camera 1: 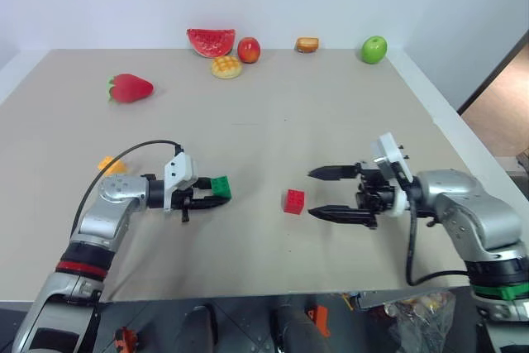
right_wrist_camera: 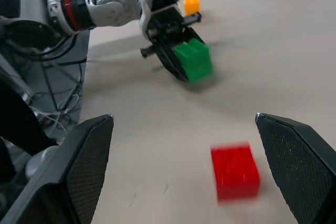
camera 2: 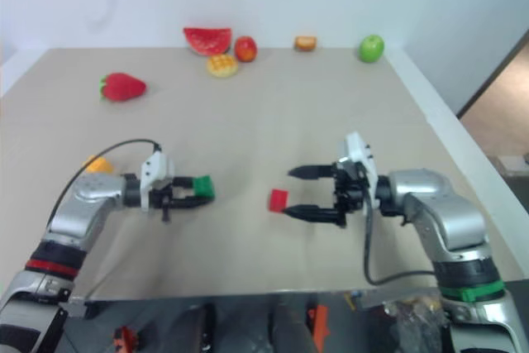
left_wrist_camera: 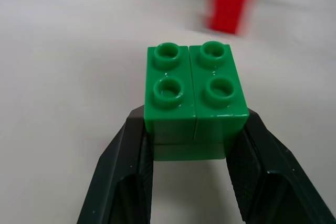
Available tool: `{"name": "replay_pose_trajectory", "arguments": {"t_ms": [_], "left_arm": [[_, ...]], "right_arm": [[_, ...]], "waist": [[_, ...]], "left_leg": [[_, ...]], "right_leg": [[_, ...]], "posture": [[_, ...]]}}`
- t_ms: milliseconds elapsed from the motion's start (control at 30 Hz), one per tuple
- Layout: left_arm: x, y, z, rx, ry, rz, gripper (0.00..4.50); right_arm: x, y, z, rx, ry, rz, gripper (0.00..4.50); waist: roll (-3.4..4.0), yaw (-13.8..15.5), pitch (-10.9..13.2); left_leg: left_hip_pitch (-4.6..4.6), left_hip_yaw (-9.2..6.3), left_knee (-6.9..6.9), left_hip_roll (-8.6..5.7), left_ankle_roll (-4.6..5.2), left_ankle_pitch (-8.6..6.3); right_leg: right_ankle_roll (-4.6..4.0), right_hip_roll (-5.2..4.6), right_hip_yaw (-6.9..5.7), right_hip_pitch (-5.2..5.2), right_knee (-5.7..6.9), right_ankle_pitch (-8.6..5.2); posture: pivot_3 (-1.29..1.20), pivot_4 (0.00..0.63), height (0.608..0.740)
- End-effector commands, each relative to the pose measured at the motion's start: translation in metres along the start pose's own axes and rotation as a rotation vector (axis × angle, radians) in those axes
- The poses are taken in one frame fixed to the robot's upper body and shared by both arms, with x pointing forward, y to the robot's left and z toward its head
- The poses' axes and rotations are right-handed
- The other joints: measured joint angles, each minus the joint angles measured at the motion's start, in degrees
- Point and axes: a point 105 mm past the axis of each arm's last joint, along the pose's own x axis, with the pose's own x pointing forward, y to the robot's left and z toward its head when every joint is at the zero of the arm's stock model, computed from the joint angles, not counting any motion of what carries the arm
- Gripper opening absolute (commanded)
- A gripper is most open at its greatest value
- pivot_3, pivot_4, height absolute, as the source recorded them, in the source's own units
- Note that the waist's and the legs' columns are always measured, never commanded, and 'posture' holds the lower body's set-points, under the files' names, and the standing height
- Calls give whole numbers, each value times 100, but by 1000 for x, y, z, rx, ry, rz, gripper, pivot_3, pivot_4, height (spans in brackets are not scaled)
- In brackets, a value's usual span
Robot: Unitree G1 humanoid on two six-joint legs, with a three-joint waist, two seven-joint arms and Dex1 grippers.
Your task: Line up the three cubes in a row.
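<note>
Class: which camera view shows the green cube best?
The left wrist view: the green cube shows its four studs, clamped by the left gripper. Both eye views show it small on the table; the right wrist view shows it from the side.

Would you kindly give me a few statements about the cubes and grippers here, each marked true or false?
1. The left gripper is shut on the green cube. True.
2. The right gripper holds the red cube. False: its jaws stand open, the cube lies on the table beside them.
3. The yellow-orange cube lies near the left arm. True.
4. The three cubes are stacked. False: they are apart.
</note>
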Motion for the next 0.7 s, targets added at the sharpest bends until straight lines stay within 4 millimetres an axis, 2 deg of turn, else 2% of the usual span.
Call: {"name": "replay_pose_trajectory", "arguments": {"t_ms": [33,200,367,700], "left_arm": [[9,2,6,76,-26,-93,1326],[34,7,7,103,-45,-168,1326],[53,4,11,128,-61,-242,1326],[53,11,-4,174,32,-210,1326]], "right_arm": [[-16,8,18,-30,-38,-13,4500],[-30,16,16,-22,-17,-66,4500],[-26,23,17,-17,-44,-91,4500],[-28,29,14,-2,-53,-131,4500]], "waist": [[0,-1,0],[-1,-10,0],[-1,-45,0],[-1,-40,0]], "left_leg": [[0,0,4,0,0,0],[-4,-3,7,0,2,-1],[-5,-4,8,0,3,-2],[-4,-14,16,-1,4,-1]], "right_leg": [[1,0,0,2,0,1],[7,3,-1,2,0,2],[32,6,2,0,1,16],[19,10,1,6,1,13]], "posture": [[0,150,740],[0,150,740],[0,150,740],[0,150,740]]}}
